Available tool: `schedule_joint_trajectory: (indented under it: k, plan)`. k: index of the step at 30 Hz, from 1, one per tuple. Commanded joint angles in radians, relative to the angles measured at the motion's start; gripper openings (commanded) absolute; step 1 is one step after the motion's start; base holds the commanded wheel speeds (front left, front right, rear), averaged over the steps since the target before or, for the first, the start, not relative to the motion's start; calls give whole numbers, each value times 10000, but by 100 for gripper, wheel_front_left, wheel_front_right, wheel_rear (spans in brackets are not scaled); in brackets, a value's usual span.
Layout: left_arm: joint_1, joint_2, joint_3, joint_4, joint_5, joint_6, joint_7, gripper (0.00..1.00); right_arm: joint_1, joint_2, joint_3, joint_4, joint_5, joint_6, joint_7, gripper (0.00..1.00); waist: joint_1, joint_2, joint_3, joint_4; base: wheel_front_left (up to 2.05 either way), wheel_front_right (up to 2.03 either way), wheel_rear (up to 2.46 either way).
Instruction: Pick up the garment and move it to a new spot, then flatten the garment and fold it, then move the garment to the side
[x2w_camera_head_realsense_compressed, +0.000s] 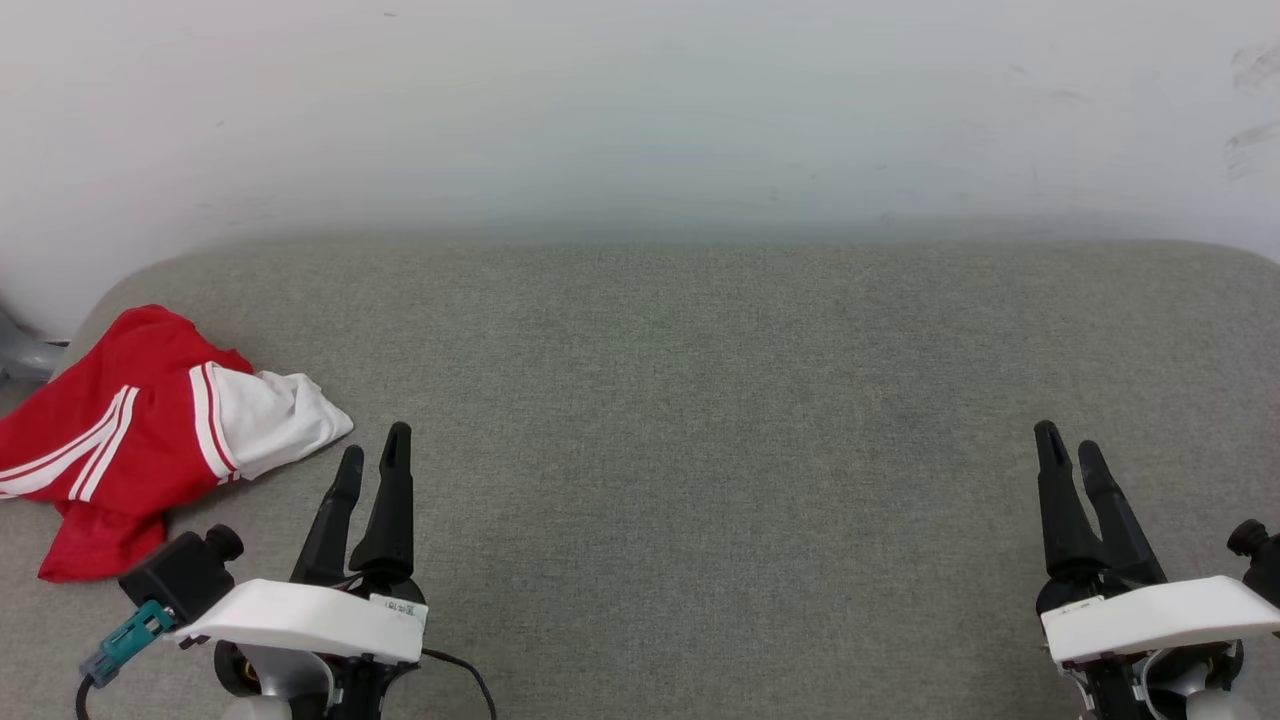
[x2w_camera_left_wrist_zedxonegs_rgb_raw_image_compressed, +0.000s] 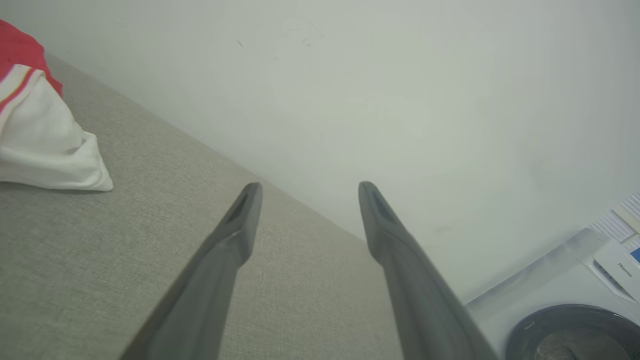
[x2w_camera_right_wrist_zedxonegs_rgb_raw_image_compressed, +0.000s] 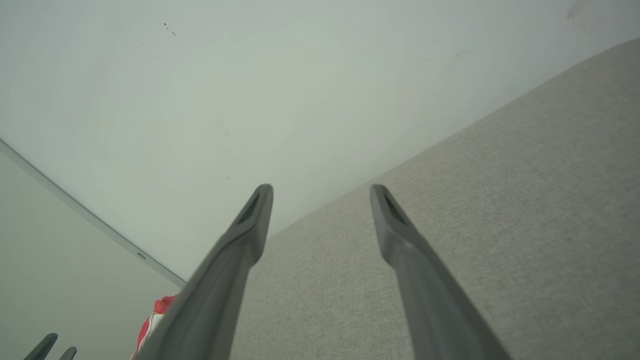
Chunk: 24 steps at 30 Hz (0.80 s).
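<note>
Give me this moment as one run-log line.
stage: before pickup | shirt: crumpled, left end of grey fabric surface | left pincer: open, empty, beside shirt, not touching | right pincer: open, empty, far right

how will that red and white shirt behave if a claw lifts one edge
The garment lies crumpled in soft folds, so probably floppy, sagging from any pinch. It looks thin, likely light. Pushed on the woven grey surface, it would probably bunch, not slide.

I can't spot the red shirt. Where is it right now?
In the head view, the shirt lies crumpled at the far left of the gray fabric surface, just left of the left gripper, not touching it.
</note>
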Motion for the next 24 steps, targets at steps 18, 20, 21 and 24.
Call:
schedule_joint_trajectory:
  k: [18,20,21,24]
  plan:
    - [125,387,-5,-73,3180,73,-570,100,171,-2,-34,-786,-3196,0,210,100,0,0,28,72,0,0,0]
    - [135,425,-37,-95,3429,95,-633,100,214,0,-37,-847,-3471,0,273,100,0,0,26,81,0,0,0]
    - [143,440,-57,-100,3549,101,-648,100,232,1,-45,-889,-3620,0,303,100,0,0,25,86,0,0,0]
    - [165,475,-99,-91,3891,129,-731,100,276,3,-61,-1005,-3963,0,374,100,0,0,24,98,0,0,0]
